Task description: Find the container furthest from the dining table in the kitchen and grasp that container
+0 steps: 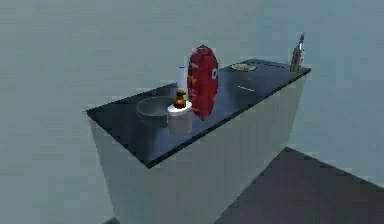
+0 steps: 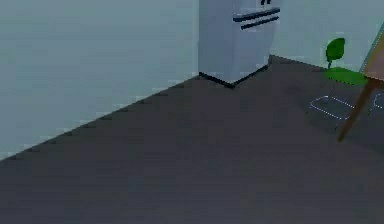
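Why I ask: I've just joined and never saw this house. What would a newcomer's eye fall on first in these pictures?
A tall red container stands out on the dark-topped counter in the forward view, with a grey pot beside it and a bottle at the far end. In the arm side view, a pale fridge stands against the wall at the top, with something bright green at the right.

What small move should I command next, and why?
Probably ease forward toward the counter: the red container, grey pot and bottle stand on it ahead, while the arm side view faces bare floor and a fridge, so nothing there looks reachable yet.
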Robot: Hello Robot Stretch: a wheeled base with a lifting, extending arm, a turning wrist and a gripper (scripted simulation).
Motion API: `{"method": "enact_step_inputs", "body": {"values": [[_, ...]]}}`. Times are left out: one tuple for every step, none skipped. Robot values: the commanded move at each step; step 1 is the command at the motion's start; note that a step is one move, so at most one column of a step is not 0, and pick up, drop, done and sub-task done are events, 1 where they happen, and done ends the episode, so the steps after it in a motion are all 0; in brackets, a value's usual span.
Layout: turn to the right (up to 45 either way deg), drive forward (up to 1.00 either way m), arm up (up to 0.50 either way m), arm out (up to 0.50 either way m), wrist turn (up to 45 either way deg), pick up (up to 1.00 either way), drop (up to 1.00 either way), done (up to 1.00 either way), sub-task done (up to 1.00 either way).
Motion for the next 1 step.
{"method": "enact_step_inputs", "body": {"values": [[-45.0,0.0,0.0,0.0,0.0,0.0,0.0,0.0,0.0]]}}
